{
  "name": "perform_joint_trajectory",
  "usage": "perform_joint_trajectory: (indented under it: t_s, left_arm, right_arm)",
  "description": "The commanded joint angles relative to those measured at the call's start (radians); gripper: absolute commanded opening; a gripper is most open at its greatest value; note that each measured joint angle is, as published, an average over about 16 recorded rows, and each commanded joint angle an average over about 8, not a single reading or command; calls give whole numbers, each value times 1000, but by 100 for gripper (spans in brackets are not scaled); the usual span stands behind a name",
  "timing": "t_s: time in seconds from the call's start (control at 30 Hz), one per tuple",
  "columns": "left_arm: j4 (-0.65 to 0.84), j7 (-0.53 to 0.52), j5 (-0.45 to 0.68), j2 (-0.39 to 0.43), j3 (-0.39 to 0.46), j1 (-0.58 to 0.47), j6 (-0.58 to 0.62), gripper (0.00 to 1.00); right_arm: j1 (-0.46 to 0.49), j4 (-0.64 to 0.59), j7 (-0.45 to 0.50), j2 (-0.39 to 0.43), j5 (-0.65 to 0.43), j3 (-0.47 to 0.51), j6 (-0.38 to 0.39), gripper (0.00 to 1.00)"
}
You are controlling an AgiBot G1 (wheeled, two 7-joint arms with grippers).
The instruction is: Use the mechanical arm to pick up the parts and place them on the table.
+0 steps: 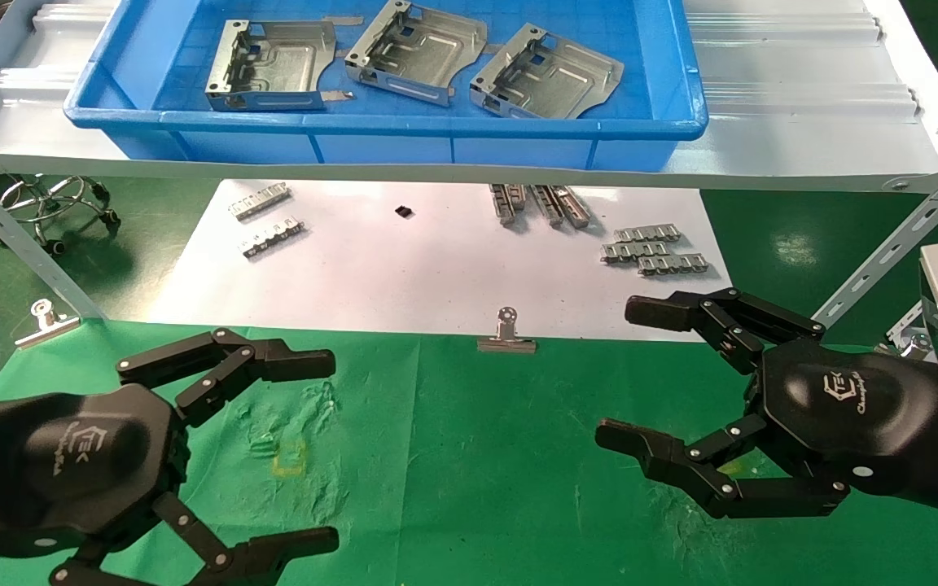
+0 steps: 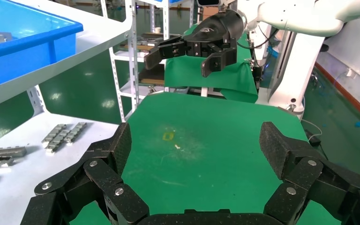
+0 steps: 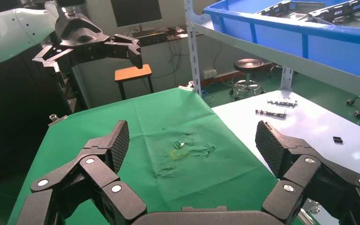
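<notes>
Three silver sheet-metal parts lie in a blue bin (image 1: 664,49) on the white shelf: one at the left (image 1: 269,67), one in the middle (image 1: 416,50), one at the right (image 1: 546,73). My left gripper (image 1: 318,452) is open and empty, high over the green table (image 1: 469,456) at the near left. My right gripper (image 1: 628,374) is open and empty over the table at the near right. Each wrist view shows its own spread fingers (image 2: 119,145) (image 3: 117,140) over bare green cloth, with the other gripper far off (image 2: 183,54) (image 3: 117,47).
The white ribbed shelf (image 1: 803,89) overhangs a white paper sheet (image 1: 404,268) bearing several small toothed strips (image 1: 655,248) (image 1: 267,220). Binder clips (image 1: 506,335) (image 1: 46,321) hold the green cloth's far edge. Slanted shelf struts (image 1: 892,244) stand at both sides. A small yellow mark (image 1: 290,464) is on the cloth.
</notes>
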Motion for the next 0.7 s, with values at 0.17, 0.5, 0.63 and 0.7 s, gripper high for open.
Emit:
perform_joint_trajectory:
  t_s: [0.17,0.5,0.63,0.7]
  left_arm:
    - [0,0,0,0,0,0,0,100]
    - [0,0,0,0,0,0,0,100]
    - [0,0,0,0,0,0,0,100]
    - [0,0,0,0,0,0,0,100]
  right_arm:
    - [0,0,0,0,0,0,0,100]
    - [0,0,0,0,0,0,0,100]
    - [0,0,0,0,0,0,0,100]
    - [0,0,0,0,0,0,0,100]
